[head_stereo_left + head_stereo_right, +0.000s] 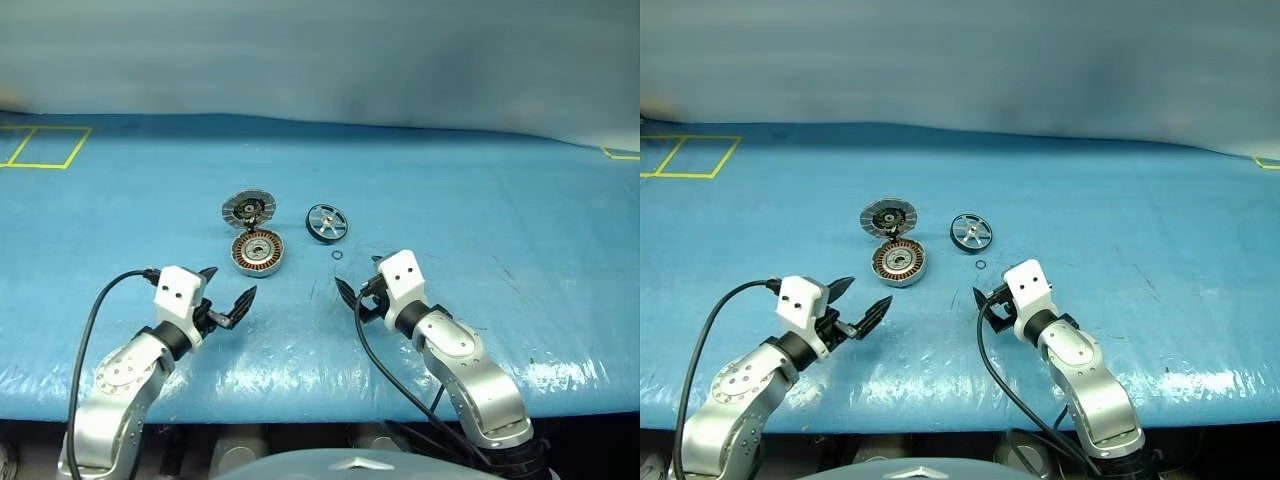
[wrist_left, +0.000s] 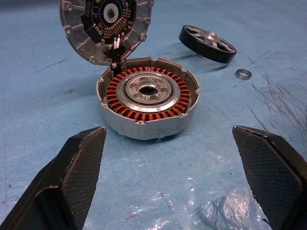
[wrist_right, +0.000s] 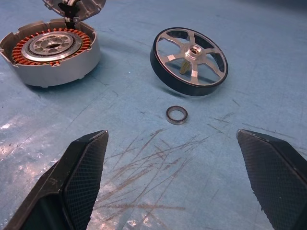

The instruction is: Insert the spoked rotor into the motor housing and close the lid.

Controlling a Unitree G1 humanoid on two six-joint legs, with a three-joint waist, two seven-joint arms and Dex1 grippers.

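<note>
The motor housing (image 1: 257, 252) lies on the blue table, a grey puck with copper windings around a silver centre (image 2: 148, 96). The lid (image 1: 248, 209) stands tilted at its far rim, inner face toward me (image 2: 105, 26). The spoked rotor (image 1: 327, 222) rests to the right of the housing, a silver spoked ring with a dark rim (image 3: 189, 60). My left gripper (image 1: 227, 288) is open just short of the housing, nothing between its fingers (image 2: 76, 167). My right gripper (image 1: 360, 278) is open too, short of the rotor, and empty.
A tiny metal ring (image 3: 176, 115) lies on the table between the rotor and my right gripper. The blue table cover (image 1: 480, 200) is scratched in front of the right gripper. Yellow tape marks (image 1: 40, 148) sit at the far left.
</note>
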